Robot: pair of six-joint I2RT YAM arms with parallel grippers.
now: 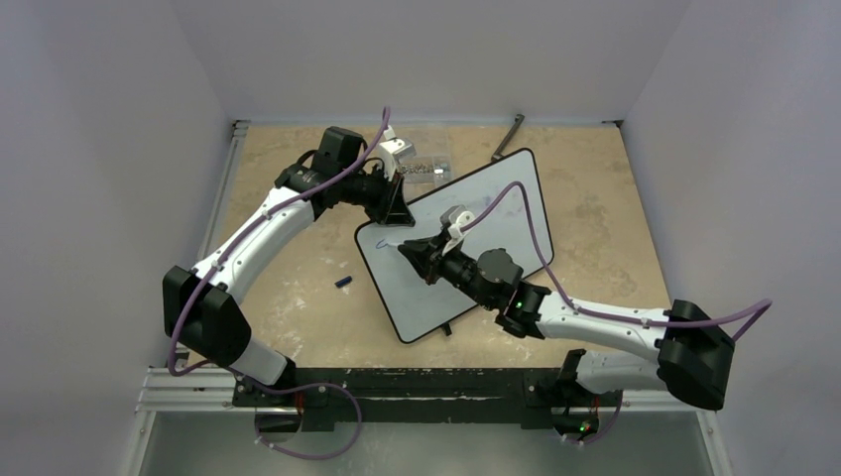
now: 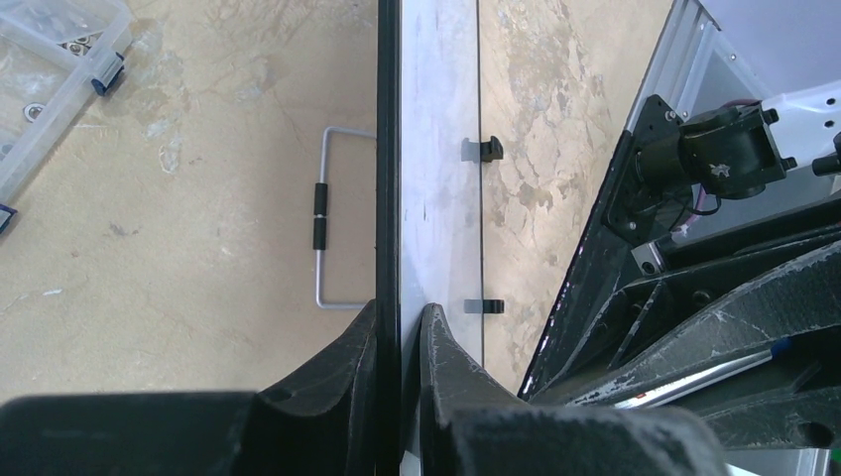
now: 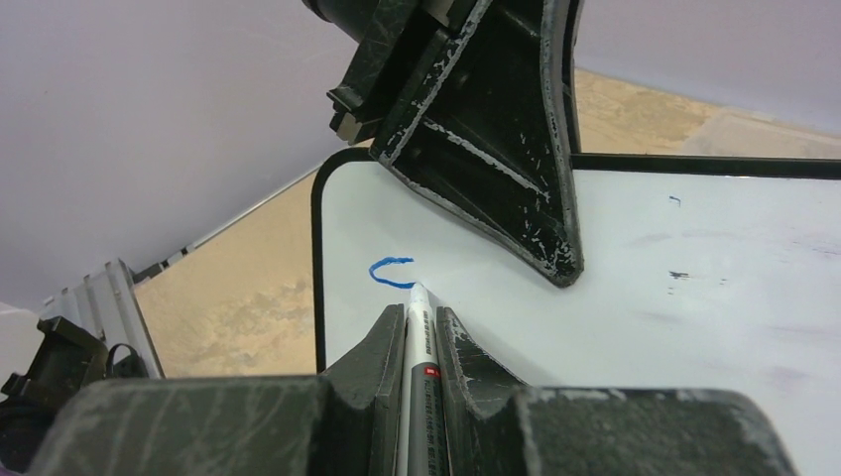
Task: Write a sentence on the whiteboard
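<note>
The whiteboard (image 1: 407, 288) is held up at an angle over the table, white with a thin black frame. My left gripper (image 1: 397, 213) is shut on its far-left edge; in the left wrist view the board (image 2: 436, 149) runs edge-on between the closed jaws of that gripper (image 2: 400, 312). My right gripper (image 1: 409, 250) is shut on a white marker (image 3: 420, 357), gripper (image 3: 415, 315) low over the board (image 3: 694, 297). The marker tip touches the surface near the corner. Of the sentence, one short curved blue stroke (image 3: 389, 270) shows at the tip.
A small blue cap (image 1: 343, 283) lies on the table left of the board. A clear box of small parts (image 1: 426, 167) and a black tool (image 1: 508, 137) sit at the back. Two black clips (image 2: 483, 149) and a wire loop (image 2: 322, 213) edge the board.
</note>
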